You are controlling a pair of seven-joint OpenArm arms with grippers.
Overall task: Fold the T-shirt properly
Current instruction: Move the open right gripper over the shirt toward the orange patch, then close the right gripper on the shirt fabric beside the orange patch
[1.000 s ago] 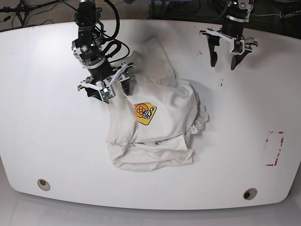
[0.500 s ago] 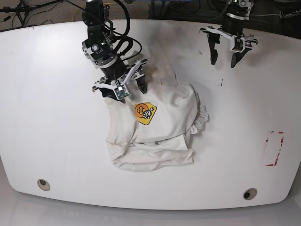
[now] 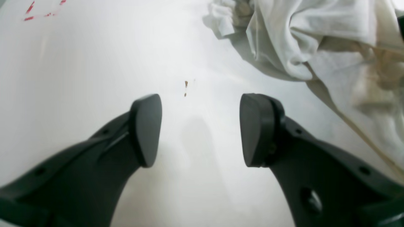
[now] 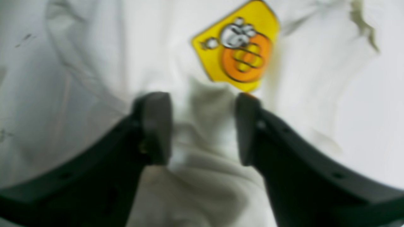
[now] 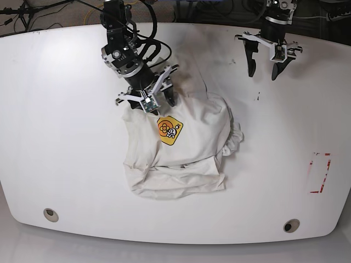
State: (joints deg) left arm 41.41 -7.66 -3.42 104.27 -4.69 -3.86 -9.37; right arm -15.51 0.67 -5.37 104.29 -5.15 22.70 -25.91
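Cotton bunched between the half-open right jaws (image 4: pixel 203 127) may slip out or drag the whole T-shirt (image 5: pixel 181 148); left jaws (image 3: pixel 200 129) stand open, empty.

Soft, wrinkled cotton T-shirt (image 5: pixel 186 142); smooth, glossy white table (image 5: pixel 66 137); matt black plastic tool fingers (image 3: pixel 145 129).

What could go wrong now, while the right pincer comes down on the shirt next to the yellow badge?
1. The right pincer straddles a raised wrinkle of the T-shirt just beside the badge; it may pinch several layers at once, so the bunched cloth would lift as a lump.
2. The shirt lies crumpled, with a bundle at its side; pulling from one point could tangle it more.
3. The left pincer hangs open over the bare table, away from the cloth, so nothing holds the other side.
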